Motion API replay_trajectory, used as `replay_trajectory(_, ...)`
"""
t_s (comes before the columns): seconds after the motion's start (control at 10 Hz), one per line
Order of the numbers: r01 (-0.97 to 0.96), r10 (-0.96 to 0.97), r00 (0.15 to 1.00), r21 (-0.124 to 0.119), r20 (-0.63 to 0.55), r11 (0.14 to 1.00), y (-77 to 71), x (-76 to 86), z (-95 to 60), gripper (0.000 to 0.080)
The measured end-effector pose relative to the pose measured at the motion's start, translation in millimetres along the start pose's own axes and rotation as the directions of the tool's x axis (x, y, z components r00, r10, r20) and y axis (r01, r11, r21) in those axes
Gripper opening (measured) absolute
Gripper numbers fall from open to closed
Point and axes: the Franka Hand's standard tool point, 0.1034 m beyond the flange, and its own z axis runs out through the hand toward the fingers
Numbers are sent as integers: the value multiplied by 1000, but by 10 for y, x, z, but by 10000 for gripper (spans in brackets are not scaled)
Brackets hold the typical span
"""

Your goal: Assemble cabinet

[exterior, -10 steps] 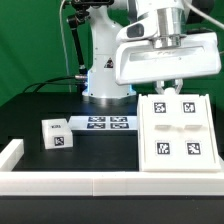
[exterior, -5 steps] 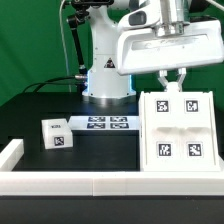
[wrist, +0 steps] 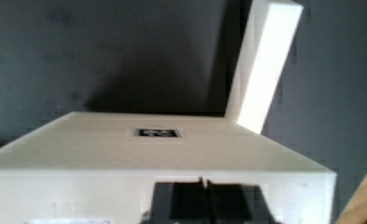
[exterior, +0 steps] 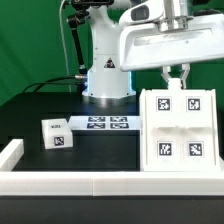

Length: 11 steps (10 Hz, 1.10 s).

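The cabinet body (exterior: 178, 128) is tilted up at the exterior view's right, showing four square tags and two shallow compartments. A small white tagged block (exterior: 57, 135) stands apart at the exterior view's left. My gripper (exterior: 174, 82) is against the body's far edge and pushes it up. In the wrist view my gripper (wrist: 205, 200) shows two dark fingers (wrist: 176, 205) pressed together and empty. Right behind them is a white box face (wrist: 91, 150) with one tag.
The marker board (exterior: 105, 124) lies between the block and the robot base (exterior: 105, 75). A low white border rail (exterior: 60, 184) runs along the front and turns up at the left corner (exterior: 12, 152). A long white bar (wrist: 269, 60) shows in the wrist view over the dark table.
My gripper has risen together with the cabinet body's far edge. The body has tilted up, and the small block has not moved.
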Motion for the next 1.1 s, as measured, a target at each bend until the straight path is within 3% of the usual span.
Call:
replay_trajectory(0.7,-2,1,1000,5,14,1000,4,57,-8,2)
replay_trajectory(1.1,18,-18,1000,3,13,1000,101,126,-49,2)
